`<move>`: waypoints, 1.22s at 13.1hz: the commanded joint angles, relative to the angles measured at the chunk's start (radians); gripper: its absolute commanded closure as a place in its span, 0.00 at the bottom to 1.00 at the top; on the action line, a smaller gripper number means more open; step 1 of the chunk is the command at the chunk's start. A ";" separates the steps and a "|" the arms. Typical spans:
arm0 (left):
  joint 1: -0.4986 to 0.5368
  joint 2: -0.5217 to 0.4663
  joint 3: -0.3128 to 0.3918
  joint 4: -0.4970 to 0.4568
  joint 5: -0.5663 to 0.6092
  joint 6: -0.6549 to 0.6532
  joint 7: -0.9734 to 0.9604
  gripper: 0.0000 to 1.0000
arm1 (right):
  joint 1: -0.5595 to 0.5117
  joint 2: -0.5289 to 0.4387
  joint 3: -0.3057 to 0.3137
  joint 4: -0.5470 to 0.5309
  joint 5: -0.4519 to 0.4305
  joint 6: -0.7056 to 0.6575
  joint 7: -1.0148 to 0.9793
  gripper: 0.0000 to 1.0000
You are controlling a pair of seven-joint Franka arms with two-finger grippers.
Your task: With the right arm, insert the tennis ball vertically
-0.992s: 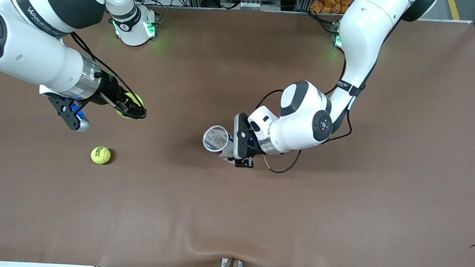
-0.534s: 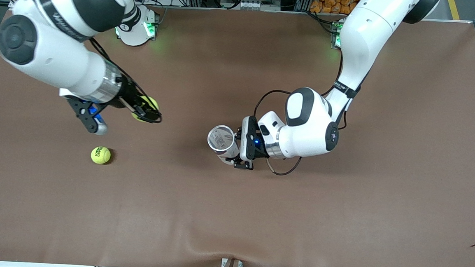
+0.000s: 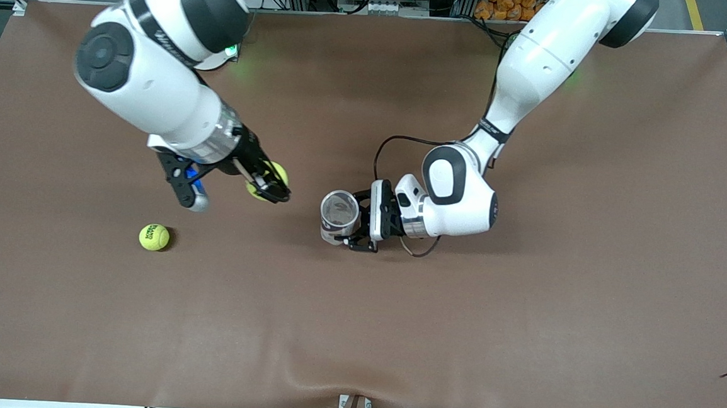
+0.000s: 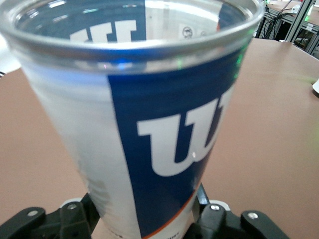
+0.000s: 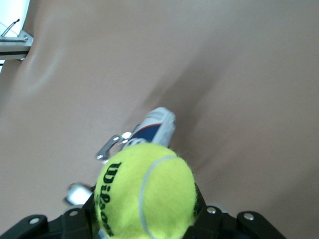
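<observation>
The left gripper [image 3: 355, 223] clamps the ball can [image 3: 339, 217] upright, mouth upward, to receive a vertical drop. The right gripper [image 3: 268, 185] grips the tennis ball [image 3: 266, 180] over bare table [image 3: 521, 314] beside it. A spare ball [image 3: 154, 237] lies apart.

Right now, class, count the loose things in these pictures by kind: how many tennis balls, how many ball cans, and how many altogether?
Tennis balls: 2, one held in the right gripper as the held ball, and one ball on the table.
Ball cans: 1, the open can gripped by the left gripper.
Total: 3.
</observation>
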 commanded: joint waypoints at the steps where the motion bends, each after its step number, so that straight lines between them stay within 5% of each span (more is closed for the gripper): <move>1: -0.023 -0.020 0.000 -0.037 -0.031 0.038 0.021 0.27 | 0.039 0.062 -0.011 0.072 0.001 0.001 0.069 0.35; 6: -0.094 -0.017 0.000 -0.073 -0.031 0.190 0.025 0.28 | 0.097 0.142 -0.015 0.073 -0.005 0.021 0.125 0.36; 16: -0.085 0.000 -0.001 -0.080 -0.046 0.192 0.080 0.27 | 0.171 0.208 -0.015 0.026 -0.091 0.006 0.195 0.36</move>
